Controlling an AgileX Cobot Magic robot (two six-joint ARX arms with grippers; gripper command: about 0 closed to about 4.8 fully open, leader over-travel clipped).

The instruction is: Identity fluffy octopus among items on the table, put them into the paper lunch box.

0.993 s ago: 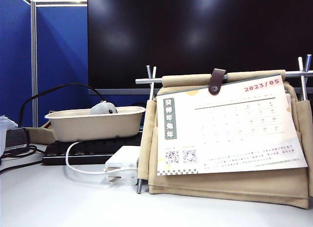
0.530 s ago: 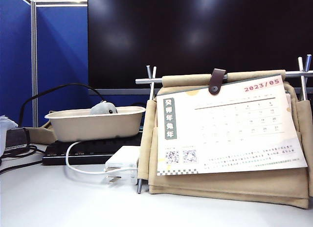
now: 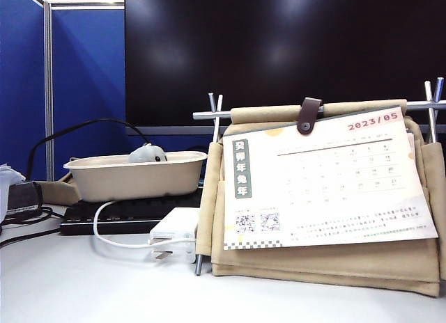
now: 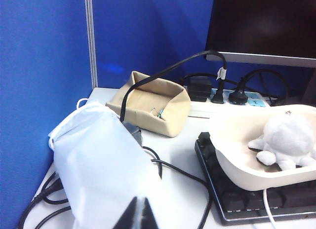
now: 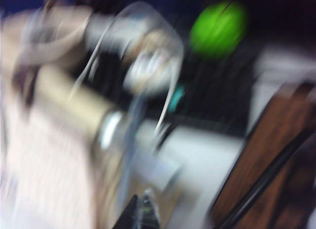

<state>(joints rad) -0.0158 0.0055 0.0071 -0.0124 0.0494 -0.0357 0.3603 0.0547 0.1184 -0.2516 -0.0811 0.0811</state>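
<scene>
My right hand [image 5: 140,211] shows only as dark fingertips pressed together with nothing between them, and everything beyond it is smeared by blur: a green round shape [image 5: 217,26], a pale calendar-like sheet, cables. My left hand [image 4: 139,215] hangs low near a white drawstring cloth bag [image 4: 98,165] at the worktop's far left; its two dark tips meet at a point, closed and empty. Past it, the small light-grey fluffy octopus [image 4: 286,140] already sits inside the beige oblong paper lunch box [image 4: 232,155], which rests on a black keyboard [image 4: 237,199]. The outside camera agrees: the grey dome [image 3: 147,154] peeks over the box's rim [image 3: 132,159], with a white power adapter [image 3: 174,232] and a tan fabric organiser carrying a calendar [image 3: 320,191] in front. I judge the placing done, so the step now is to pull my right hand clear. Doing that well means travelling high, steering away from the box rim, the organiser's metal rods and the loose cables, and keeping my fingers shut so nothing snags.
</scene>
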